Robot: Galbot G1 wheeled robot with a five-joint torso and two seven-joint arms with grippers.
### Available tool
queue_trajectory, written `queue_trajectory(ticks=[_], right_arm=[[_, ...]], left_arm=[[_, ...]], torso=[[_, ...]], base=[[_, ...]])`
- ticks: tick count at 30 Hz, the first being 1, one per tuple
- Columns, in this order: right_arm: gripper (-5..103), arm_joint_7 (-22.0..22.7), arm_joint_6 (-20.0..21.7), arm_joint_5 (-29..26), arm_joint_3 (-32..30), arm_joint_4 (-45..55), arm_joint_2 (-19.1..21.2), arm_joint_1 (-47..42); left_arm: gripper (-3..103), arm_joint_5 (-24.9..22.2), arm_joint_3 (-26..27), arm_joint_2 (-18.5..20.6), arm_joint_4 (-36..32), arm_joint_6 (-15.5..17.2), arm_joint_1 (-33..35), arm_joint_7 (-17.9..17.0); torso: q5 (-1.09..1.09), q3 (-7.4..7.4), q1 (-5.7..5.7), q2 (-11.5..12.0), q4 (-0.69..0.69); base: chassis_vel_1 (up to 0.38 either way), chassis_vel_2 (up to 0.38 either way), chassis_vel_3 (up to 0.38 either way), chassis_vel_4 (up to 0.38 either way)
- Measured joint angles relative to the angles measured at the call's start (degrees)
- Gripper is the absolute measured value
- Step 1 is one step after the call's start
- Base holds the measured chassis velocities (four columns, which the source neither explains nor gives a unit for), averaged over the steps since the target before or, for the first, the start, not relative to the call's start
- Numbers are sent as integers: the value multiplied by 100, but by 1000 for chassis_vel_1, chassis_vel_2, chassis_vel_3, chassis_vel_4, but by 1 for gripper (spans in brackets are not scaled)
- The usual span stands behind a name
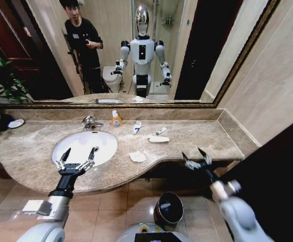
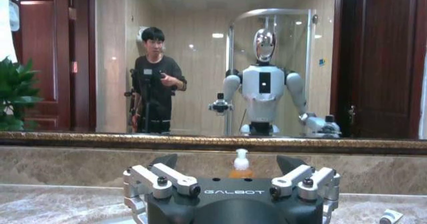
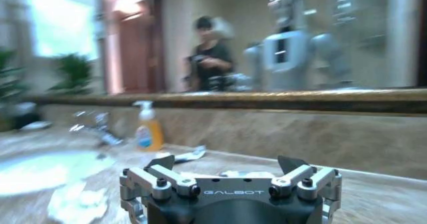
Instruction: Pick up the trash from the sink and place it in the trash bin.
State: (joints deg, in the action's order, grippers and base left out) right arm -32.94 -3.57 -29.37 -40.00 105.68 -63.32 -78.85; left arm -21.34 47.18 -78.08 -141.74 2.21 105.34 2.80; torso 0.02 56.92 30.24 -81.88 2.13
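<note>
White tissue x1, counter | tubes x2 | both grippers spread

A wide gold-framed mirror ran along the wall at 12 o'clock above the brown marble surface, reflecting beige tiled walls, a dark wood door and a glass shower screen. A leafy green plant stood at 10 o'clock. Beige floor tiles spread at 6 o'clock, and pale marble wall panels rose at 2 o'clock.
</note>
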Motion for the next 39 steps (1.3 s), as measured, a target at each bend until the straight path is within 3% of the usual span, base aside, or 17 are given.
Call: queue_trajectory(ticks=[1, 2, 6, 7, 11, 13, 23, 39], right_arm=[[100, -341, 155, -20, 97, -321, 123, 349], [100, -341, 155, -20, 97, -321, 123, 349], [100, -1529, 839, 19, 302, -1107, 525, 1444], [100, -1529, 839, 19, 302, -1107, 525, 1444], [100, -2219, 1227, 490, 715, -1564, 835, 2334], [100, -2216, 1256, 617, 890, -1634, 901, 2522], [100, -1249, 1513, 1272, 2608, -2027, 1024, 3795], [100, -1149, 1793, 1114, 3510, -2455, 1164, 4432]], left_arm=[[100, 0, 0, 0, 0, 0, 0, 0], [100, 0, 0, 0, 0, 0, 0, 0], [100, 0, 0, 0, 0, 0, 0, 0], [100, 0, 0, 0, 0, 0, 0, 0], [100, 0, 0, -1, 0, 0, 0, 0], [100, 0, 0, -1, 0, 0, 0, 0], [100, 0, 0, 0, 0, 0, 0, 0], [100, 0, 0, 0, 0, 0, 0, 0]], torso=[[2, 1, 0, 1, 0], [2, 1, 0, 1, 0], [-2, -1, -1, 0, -2], [-2, -1, -1, 0, -2], [-4, 0, -1, 0, -2], [-2, 0, -1, 0, -2], [-2, -1, -1, 0, -1], [-2, -1, -2, -1, -2]], base=[[0, 0, 0, 0], [0, 0, 0, 0], [0, 0, 0, 0], [0, 0, 0, 0], [0, 0, 0, 0], [0, 0, 0, 0], [0, 0, 0, 0], [0, 0, 0, 0]])
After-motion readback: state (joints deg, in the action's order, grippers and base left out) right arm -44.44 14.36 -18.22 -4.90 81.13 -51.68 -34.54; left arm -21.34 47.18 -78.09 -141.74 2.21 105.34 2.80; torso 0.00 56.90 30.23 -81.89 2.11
